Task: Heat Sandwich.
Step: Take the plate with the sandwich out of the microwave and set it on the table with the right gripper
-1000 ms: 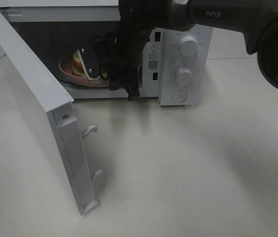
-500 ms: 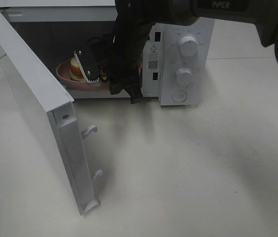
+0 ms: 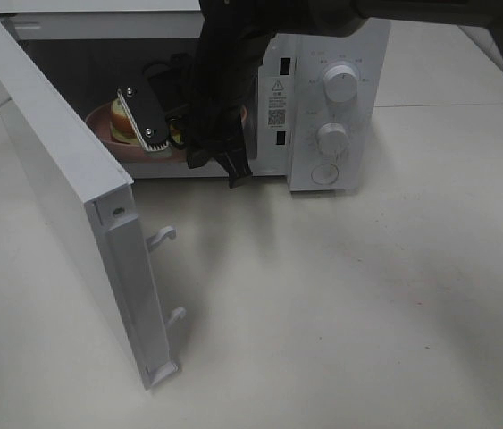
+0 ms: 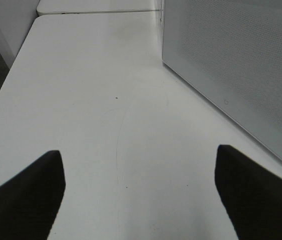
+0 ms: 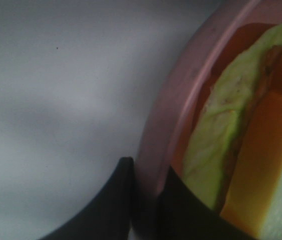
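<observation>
The right pincer (image 5: pixel 145 197) is clamped on the rim of the pink plate (image 5: pixel 181 100) inside the microwave (image 3: pixel 322 98), and the sandwich (image 5: pixel 241 145) lies on this plate. The door (image 3: pixel 63 197) stands wide open. The left pincer (image 4: pixel 139 192) is spread apart over bare counter (image 4: pixel 105 100).

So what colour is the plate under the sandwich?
Pink. The plate shows best in the right wrist view, where the right gripper pinches its rim.

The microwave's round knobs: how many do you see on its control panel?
2 knobs: upper knob near the panel's top, lower knob just below it. Under them is a round button. None seems hidden.
</observation>
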Motion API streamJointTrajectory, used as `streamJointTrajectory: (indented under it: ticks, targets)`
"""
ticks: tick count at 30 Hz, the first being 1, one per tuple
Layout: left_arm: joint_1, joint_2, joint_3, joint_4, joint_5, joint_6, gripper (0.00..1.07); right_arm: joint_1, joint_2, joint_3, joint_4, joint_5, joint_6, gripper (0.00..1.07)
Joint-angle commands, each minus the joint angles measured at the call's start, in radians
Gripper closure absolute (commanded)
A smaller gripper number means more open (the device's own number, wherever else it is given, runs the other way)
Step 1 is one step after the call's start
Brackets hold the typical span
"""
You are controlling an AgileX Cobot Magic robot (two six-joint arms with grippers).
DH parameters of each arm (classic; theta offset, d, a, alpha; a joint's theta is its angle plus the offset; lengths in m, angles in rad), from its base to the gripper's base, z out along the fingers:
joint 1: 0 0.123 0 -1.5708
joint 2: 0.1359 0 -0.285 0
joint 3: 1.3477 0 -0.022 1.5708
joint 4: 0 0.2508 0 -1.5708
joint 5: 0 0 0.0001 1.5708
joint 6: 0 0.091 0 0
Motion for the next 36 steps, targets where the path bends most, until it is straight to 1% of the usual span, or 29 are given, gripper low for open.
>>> streamJointTrajectory:
  ticks: [1,5,8,10,11,14,15,19,21,22,29,31,34,36]
  targets:
    - [0.001,-0.017,0.003,-0.006,-0.012,-0.002,0.3,0.022,-0.032,0.0,-0.003,-0.015,-0.016,1.07]
    - [0.001,-0.017,0.003,-0.006,-0.012,-0.002,0.3,0.042,-0.045,0.0,-0.003,-0.007,-0.016,1.07]
    - [0.001,-0.017,0.003,0.0,-0.012,-0.003,0.3,0.052,-0.062,0.023,-0.005,-0.016,-0.017,1.07]
    - [0.001,-0.017,0.003,0.0,-0.012,-0.003,0.3,0.066,-0.09,0.07,-0.011,-0.044,-0.024,1.07]
    - [0.001,-0.017,0.003,0.0,-0.012,-0.003,0.3,0.066,-0.09,0.07,-0.011,-0.044,-0.024,1.07]
    - [0.001,-0.017,0.003,0.0,-0.012,-0.003,0.3,0.069,-0.125,0.137,-0.02,-0.076,-0.024,1.07]
    - [0.001,-0.017,0.003,0.0,-0.012,-0.003,0.3,0.069,-0.125,0.137,-0.02,-0.076,-0.024,1.07]
    - [0.001,-0.017,0.003,0.0,-0.012,-0.003,0.3,0.082,-0.179,0.213,-0.024,-0.117,-0.024,1.07]
    - [0.001,-0.017,0.003,0.0,-0.012,-0.003,0.3,0.092,-0.192,0.224,-0.024,-0.123,-0.024,1.07]
    - [0.001,-0.017,0.003,0.0,-0.012,-0.003,0.3,0.096,-0.212,0.25,-0.025,-0.126,-0.032,1.07]
    - [0.001,-0.017,0.003,0.0,-0.012,-0.003,0.3,0.119,-0.257,0.318,-0.029,-0.141,-0.035,1.07]
    - [0.001,-0.017,0.003,0.0,-0.012,-0.003,0.3,0.129,-0.287,0.354,-0.031,-0.151,-0.035,1.07]
    - [0.001,-0.017,0.003,0.0,-0.012,-0.003,0.3,0.128,-0.303,0.376,-0.031,-0.15,-0.035,1.07]
    - [0.001,-0.017,0.003,0.0,-0.012,-0.003,0.3,0.129,-0.335,0.413,-0.031,-0.154,-0.036,1.07]
